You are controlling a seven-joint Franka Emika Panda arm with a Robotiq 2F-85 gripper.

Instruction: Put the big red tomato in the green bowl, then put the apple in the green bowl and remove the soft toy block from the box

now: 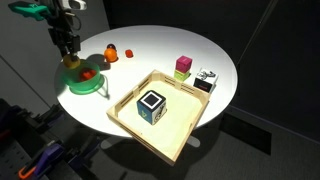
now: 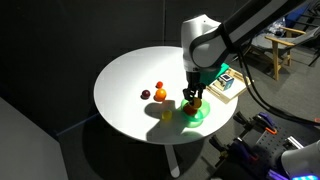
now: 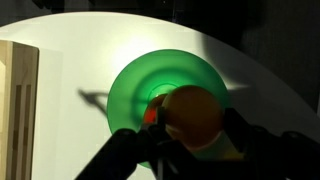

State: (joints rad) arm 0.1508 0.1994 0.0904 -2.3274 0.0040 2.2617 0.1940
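Your end effector (image 1: 69,56) is clamped on what looks like the apple (image 3: 195,115), over the green bowl's (image 3: 130,90) five o'clock side in the wrist view. The tomato (image 1: 89,73) lies inside, at the apple's nine o'clock. Release from up here and it may strike the tomato, hop the shallow rim and roll across the counter (image 1: 160,45).

Above the green bowl (image 3: 130,85) the air is open for your gripper (image 2: 193,98) and the apple (image 3: 195,112) it grips; inside, only the big red tomato (image 1: 88,73) takes floor. The box (image 1: 130,92) wall and two small fruits (image 1: 111,52) stand near the rim.
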